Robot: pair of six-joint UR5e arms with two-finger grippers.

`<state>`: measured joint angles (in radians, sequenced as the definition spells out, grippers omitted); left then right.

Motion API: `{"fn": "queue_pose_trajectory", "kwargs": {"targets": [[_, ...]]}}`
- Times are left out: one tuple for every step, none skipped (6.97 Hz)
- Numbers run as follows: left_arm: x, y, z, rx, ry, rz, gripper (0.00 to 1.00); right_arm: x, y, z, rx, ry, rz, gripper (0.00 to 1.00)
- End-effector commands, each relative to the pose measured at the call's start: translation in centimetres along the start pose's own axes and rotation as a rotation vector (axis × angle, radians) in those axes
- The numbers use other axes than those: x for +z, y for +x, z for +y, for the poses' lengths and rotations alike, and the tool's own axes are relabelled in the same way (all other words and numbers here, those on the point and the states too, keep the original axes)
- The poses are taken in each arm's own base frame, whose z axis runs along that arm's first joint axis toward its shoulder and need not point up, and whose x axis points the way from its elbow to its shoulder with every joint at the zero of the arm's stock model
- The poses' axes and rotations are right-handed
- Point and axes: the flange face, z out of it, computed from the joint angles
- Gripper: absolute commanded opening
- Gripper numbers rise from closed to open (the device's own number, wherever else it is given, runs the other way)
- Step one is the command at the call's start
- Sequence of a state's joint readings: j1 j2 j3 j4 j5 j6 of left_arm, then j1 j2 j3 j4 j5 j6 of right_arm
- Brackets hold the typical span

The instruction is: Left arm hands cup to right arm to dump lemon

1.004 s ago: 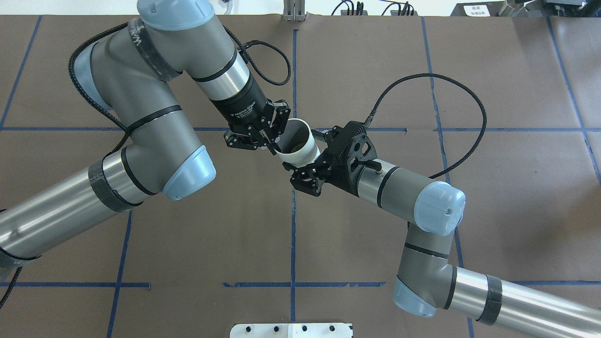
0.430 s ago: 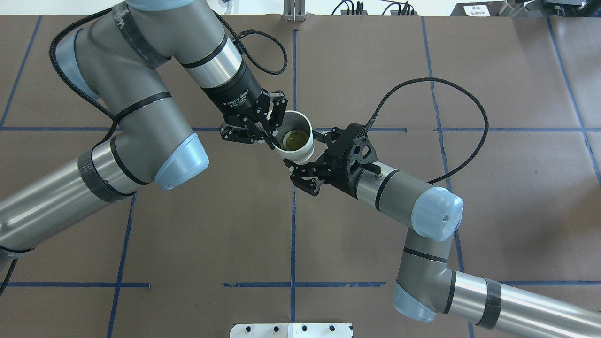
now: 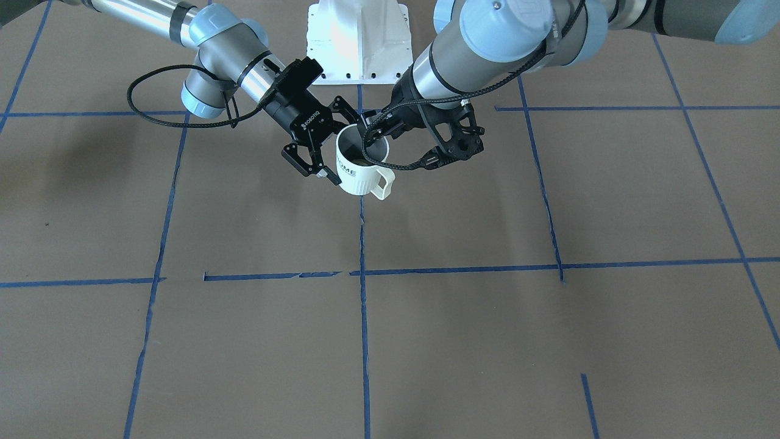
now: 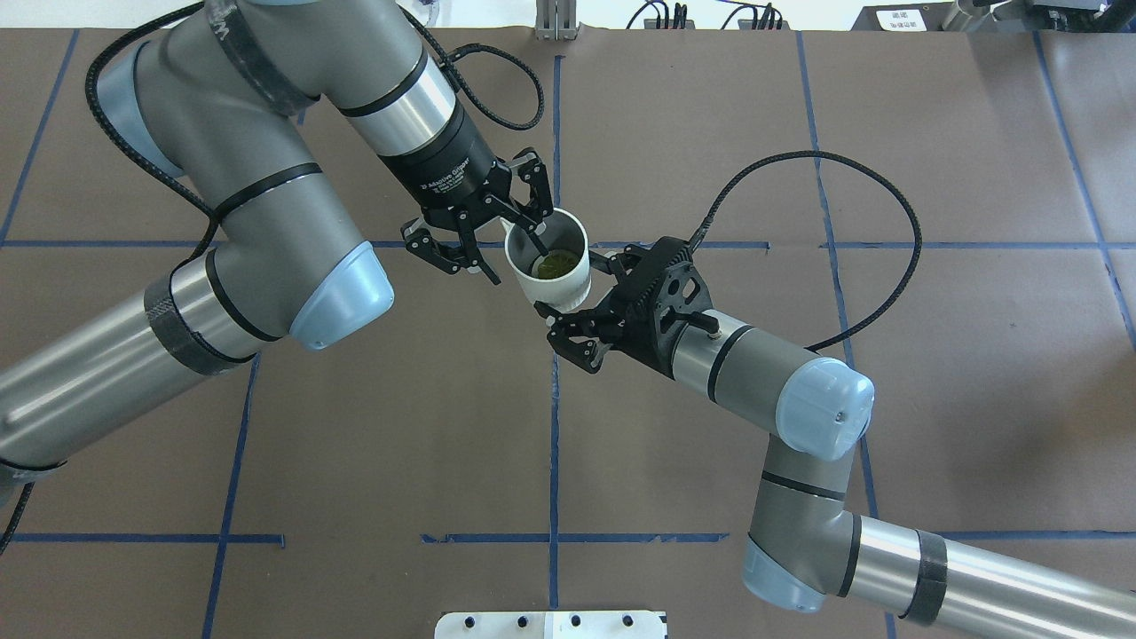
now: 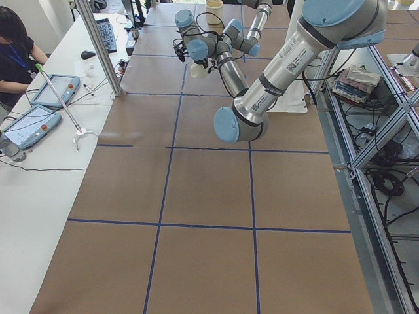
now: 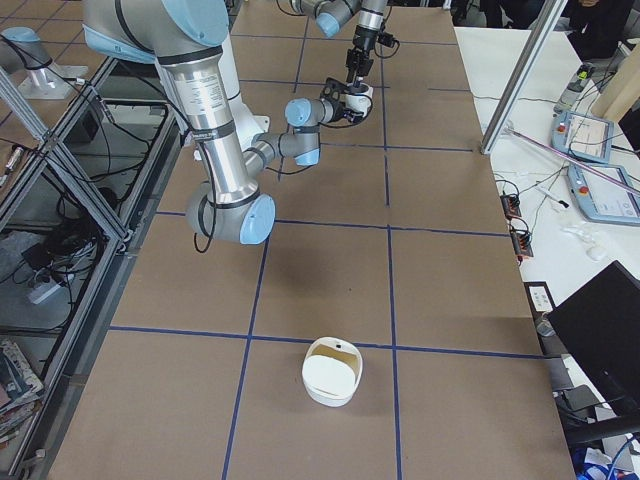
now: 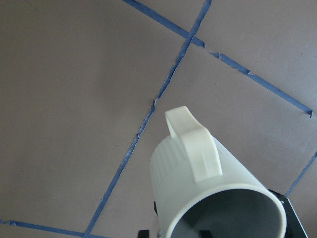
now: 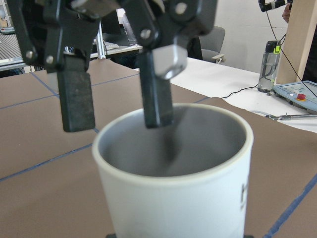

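The white ribbed cup (image 4: 557, 277) with its cream handle (image 3: 382, 183) hangs upright over the brown table, near the centre tape line. The yellow-green lemon (image 4: 556, 263) lies inside it. My right gripper (image 4: 577, 295) is shut on the cup's body from the side. My left gripper (image 4: 515, 264) is open at the rim: one finger (image 8: 155, 94) dips inside the cup and the other finger (image 8: 75, 99) stands outside, neither pressing the wall. In the left wrist view the cup (image 7: 208, 198) shows from above with its handle pointing away.
The white robot base plate (image 3: 359, 42) sits just behind the two arms. A white container (image 6: 332, 370) stands on the table towards the robot's right end. A seated person (image 5: 16, 52) and tablets are at a side table. Blue tape lines cross the brown surface.
The cup swung from tilted to upright, so the lemon now shows inside. My left gripper opened off the rim, while the right gripper closed around the body.
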<state>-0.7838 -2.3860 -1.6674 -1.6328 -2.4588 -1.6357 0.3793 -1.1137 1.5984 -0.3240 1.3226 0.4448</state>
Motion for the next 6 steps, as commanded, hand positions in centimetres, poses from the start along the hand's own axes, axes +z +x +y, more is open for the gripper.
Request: {"fn": "queue_pose_trajectory", "kwargs": {"targets": [[-3.8,-0.6,-2.2,-0.002,-0.023,0.026,1.00,-0.1,0.4,0.1,-0.004,-0.003,0.006,0.10],[-5.0,-2.7,-4.5,0.012,-0.020,0.023,1.00,0.0,1.1,0.0,-0.009,-0.006,0.019,0.08],[-5.0,-4.9,-6.8,0.058,0.007,0.006,1.00,0.1,1.9,0.0,-0.016,-0.009,0.033,0.07],[-6.2,-8.8,-10.5,0.100,0.042,-0.013,1.00,0.4,2.8,0.2,-0.029,-0.029,0.055,0.05],[-7.0,-13.3,-13.8,0.163,0.068,-0.039,1.00,0.7,4.2,-0.2,-0.041,-0.055,0.093,0.04],[-7.8,-17.5,-16.6,0.262,0.126,-0.085,1.00,0.6,6.6,0.0,-0.043,-0.081,0.145,0.04]]}}
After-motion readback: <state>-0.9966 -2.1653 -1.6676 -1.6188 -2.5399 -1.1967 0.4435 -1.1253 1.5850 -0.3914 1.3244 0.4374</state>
